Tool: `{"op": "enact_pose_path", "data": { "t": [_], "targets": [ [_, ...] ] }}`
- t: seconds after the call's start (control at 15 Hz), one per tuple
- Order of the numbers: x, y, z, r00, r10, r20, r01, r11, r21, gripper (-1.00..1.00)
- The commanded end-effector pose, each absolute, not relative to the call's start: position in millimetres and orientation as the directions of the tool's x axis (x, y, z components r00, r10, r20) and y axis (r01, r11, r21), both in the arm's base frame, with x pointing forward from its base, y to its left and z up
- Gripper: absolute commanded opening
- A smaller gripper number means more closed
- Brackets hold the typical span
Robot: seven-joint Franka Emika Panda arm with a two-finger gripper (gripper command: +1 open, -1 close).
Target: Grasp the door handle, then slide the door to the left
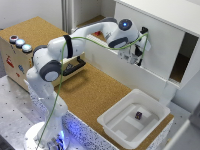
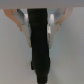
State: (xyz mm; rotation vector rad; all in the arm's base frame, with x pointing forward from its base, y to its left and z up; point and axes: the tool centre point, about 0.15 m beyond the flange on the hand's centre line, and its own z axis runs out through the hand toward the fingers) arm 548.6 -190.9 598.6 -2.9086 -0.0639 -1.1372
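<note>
Exterior view: tub [image 1: 117,131], perhaps one cube [image 1: 138,115].

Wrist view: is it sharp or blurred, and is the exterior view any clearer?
Wrist view: soft and blurred, the door handle a dark bar with fuzzy edges against the pale door. Exterior view: clearer but grainy, evenly lit, with the tool at the handle hard to resolve.

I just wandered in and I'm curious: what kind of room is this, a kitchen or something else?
Probably a robotics lab, not a kitchen: a Franka arm bolted to a metal bench, a cork-topped table carrying a mock white cabinet door, and a wooden box with coloured buttons.
</note>
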Motion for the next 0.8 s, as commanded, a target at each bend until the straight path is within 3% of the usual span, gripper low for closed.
{"op": "enact_pose_path", "data": {
  "t": [0.0, 0.73],
  "targets": [
    [488.3, -118.6, 569.5, 0.692, 0.033, 0.721, -0.022, -0.997, 0.067, -1.00],
    [467.6, 8.6, 580.1, 0.676, 0.070, 0.733, 0.021, -0.997, 0.075, -1.00]
  ]
}}
